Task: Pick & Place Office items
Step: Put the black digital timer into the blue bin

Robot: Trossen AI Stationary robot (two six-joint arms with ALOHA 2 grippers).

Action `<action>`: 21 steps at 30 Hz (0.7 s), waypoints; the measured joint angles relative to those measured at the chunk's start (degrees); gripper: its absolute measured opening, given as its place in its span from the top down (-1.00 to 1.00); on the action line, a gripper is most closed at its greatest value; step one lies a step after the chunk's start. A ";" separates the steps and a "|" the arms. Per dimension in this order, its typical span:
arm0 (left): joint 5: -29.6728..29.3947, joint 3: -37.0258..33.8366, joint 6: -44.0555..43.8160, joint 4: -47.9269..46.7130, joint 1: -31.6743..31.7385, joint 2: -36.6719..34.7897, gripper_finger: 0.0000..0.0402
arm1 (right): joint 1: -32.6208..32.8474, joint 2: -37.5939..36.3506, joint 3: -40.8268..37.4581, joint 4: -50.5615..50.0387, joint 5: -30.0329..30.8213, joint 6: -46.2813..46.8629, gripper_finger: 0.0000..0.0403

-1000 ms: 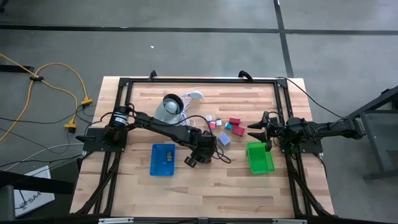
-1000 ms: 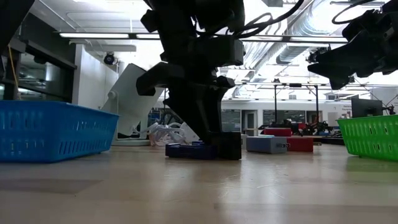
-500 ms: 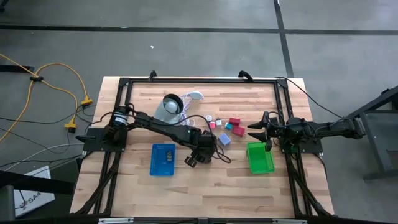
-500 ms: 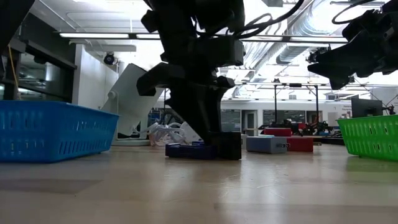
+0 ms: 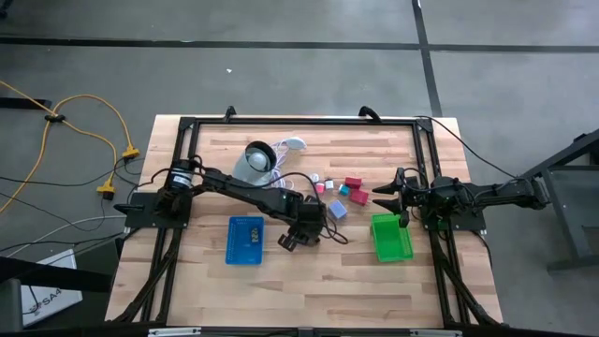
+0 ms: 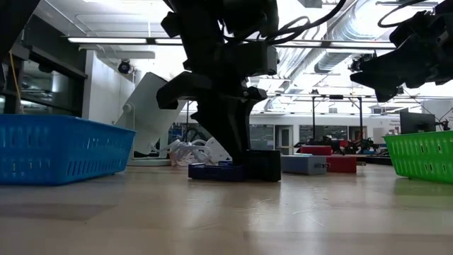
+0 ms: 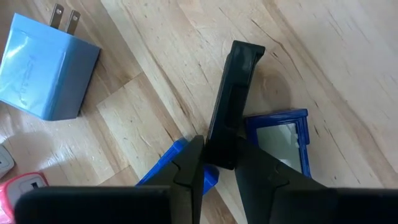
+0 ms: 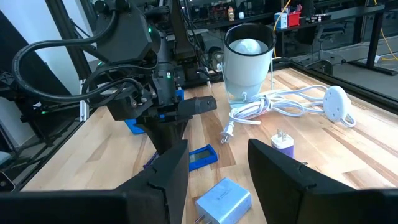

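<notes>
Pick step in hand. Left gripper (image 5: 298, 234) seen at frame centre in high view, fingers (image 7: 186, 168) closed on black clip piece (image 7: 231, 102), piece resting on table (image 5: 281, 281) beside blue clip (image 7: 280, 140). Lift judged next, then carry to tray (image 5: 245, 240). Right gripper (image 5: 386, 197) parked right of blocks (image 5: 351, 190), fingers spread, nothing held.
</notes>
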 joint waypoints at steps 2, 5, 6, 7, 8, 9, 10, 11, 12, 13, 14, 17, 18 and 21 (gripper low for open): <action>0.00 0.00 0.00 0.02 0.00 0.00 0.66 | 0.02 0.00 -0.02 0.00 0.00 0.01 0.24; 0.00 0.00 0.00 0.02 0.00 0.00 0.66 | 0.02 0.00 -0.02 0.00 0.00 0.00 0.24; 0.00 0.00 0.00 0.00 0.00 0.00 0.66 | 0.02 -0.01 -0.02 0.00 0.00 0.02 0.24; 0.00 0.00 0.00 0.00 0.00 0.00 0.66 | 0.02 -0.01 -0.02 0.00 0.00 0.00 0.24; 0.00 0.00 0.01 0.00 0.00 0.00 0.66 | 0.02 -0.02 -0.02 0.00 0.00 0.02 0.24; 0.00 0.00 0.00 0.00 0.00 0.00 0.66 | 0.01 0.00 0.00 0.00 0.00 0.01 0.24; 0.00 0.00 0.00 0.00 0.00 0.00 0.66 | 0.01 0.00 -0.01 0.00 0.00 0.02 0.24; 0.00 0.00 0.00 0.00 0.00 0.00 0.66 | 0.02 0.00 -0.01 0.00 0.00 0.01 0.24; 0.00 0.00 0.00 0.00 0.00 0.00 0.66 | 0.02 0.00 0.00 0.00 0.00 0.01 0.24; 0.00 0.00 0.02 0.00 0.00 0.00 0.66 | 0.02 0.00 -0.01 0.00 0.01 0.02 0.24; 0.00 0.00 0.00 0.02 0.00 0.00 0.66 | 0.01 -0.02 0.00 0.00 0.00 0.01 0.24; 0.00 0.00 0.02 0.31 0.00 0.00 0.66 | 0.02 0.00 -0.02 0.00 0.00 0.02 0.24; 0.00 0.00 0.08 0.38 0.00 0.00 0.67 | 0.02 0.00 0.00 0.00 0.00 0.00 0.24; 0.00 0.00 1.11 0.83 0.00 0.00 0.67 | 0.01 0.00 -0.02 0.00 0.00 0.01 0.24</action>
